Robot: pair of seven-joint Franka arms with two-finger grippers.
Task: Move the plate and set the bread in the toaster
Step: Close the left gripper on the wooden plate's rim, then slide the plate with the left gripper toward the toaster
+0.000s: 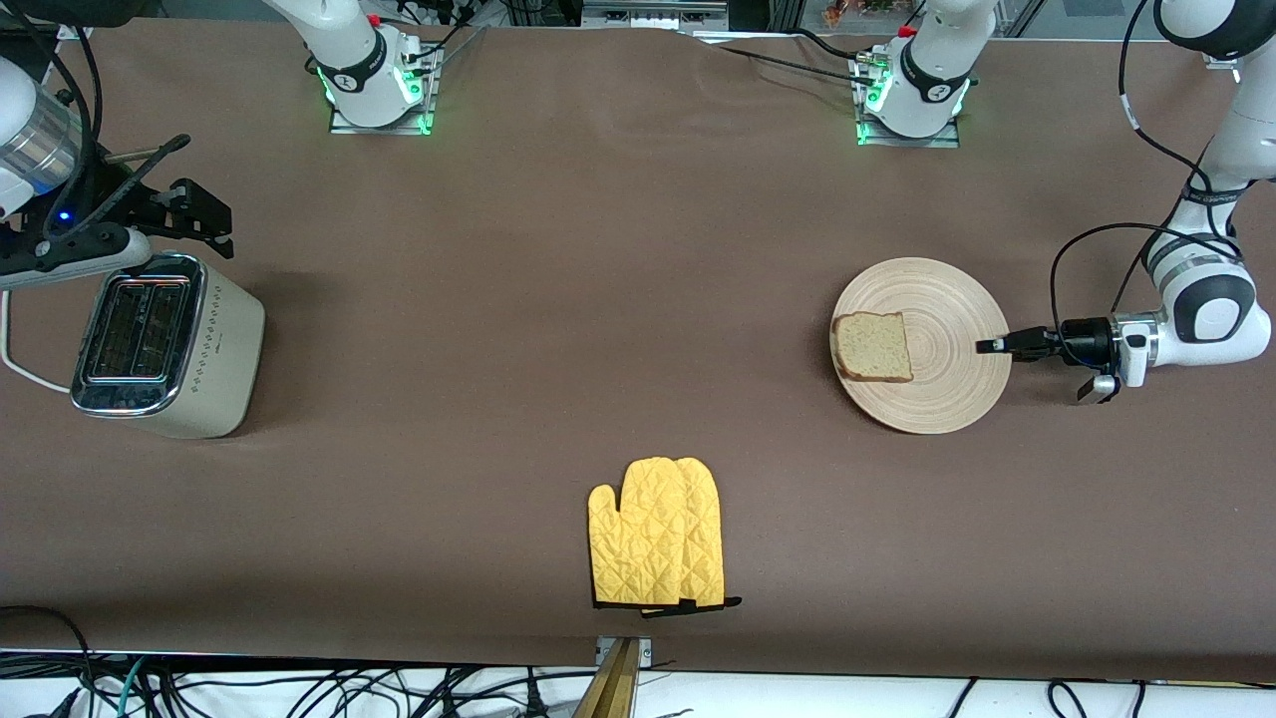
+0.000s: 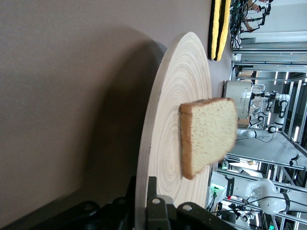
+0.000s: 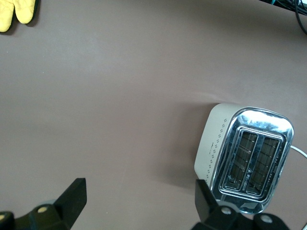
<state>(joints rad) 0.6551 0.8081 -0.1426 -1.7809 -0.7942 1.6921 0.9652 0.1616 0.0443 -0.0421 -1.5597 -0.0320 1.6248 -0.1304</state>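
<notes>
The light-tan wooden plate (image 1: 947,299) lies toward the left arm's end of the table. The bread (image 1: 874,346) lies flat on it, on the part nearest the table's middle. My left gripper (image 1: 997,345) is shut on the plate's rim at the edge away from the bread. In the left wrist view the rim (image 2: 144,182) runs between the gripper's (image 2: 146,191) two fingers, with the bread (image 2: 208,134) farther along the plate. The cream-white toaster (image 1: 164,344) stands at the right arm's end, slots up and empty. My right gripper (image 1: 199,217) hovers open and empty just beside the toaster (image 3: 247,158), over bare table (image 3: 139,196).
A yellow oven mitt (image 1: 658,534) lies near the table's front edge at mid-table, nearer to the front camera than the plate and toaster. It also shows in the right wrist view (image 3: 17,12). The toaster's white cord (image 1: 25,371) trails off the table end.
</notes>
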